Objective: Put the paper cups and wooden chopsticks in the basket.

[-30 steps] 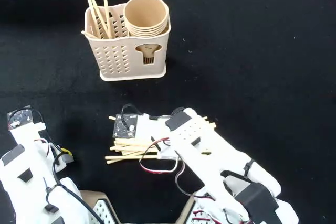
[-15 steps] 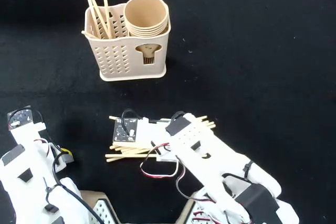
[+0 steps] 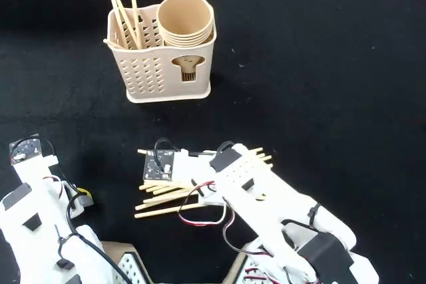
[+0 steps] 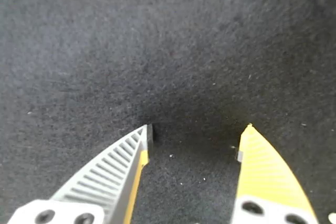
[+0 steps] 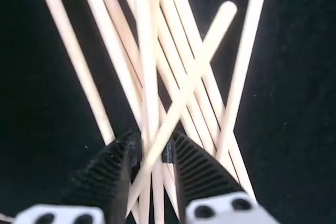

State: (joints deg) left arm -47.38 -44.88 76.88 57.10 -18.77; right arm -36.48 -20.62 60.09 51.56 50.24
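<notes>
— Since the cups (image 3: 186, 18) already sit stacked in the basket (image 3: 163, 71), toward the table's (image 3: 319, 84) far edge, what is left to do, seen from above?
— The chopsticks (image 3: 163, 194). A few sticks (image 3: 124, 14) lean in the basket's other compartment, beside the cups. The rest lie in a loose heap close to the near edge, about midway along it. The right arm (image 3: 266, 197) is stretched over that heap. The left arm (image 3: 33, 197) sits by the near left corner, well apart from everything.
— And its own camera?
— The left gripper (image 4: 197, 129) hangs spread wide over bare table, nothing between the fingers.
— The right wrist?
— The right gripper (image 5: 152, 148) is down in the heap, jaws drawn narrow, with what looks like two crossing chopsticks pinched between them. The others fan out beyond, untouched.
— So which step?
— Picking chopsticks off the table, I'd say, with the cups done. Next it wants a straight lift so the crossed pair doesn't drag its neighbours. Then a carry to the far edge, tipping them upright over the chopstick compartment before letting go
</notes>
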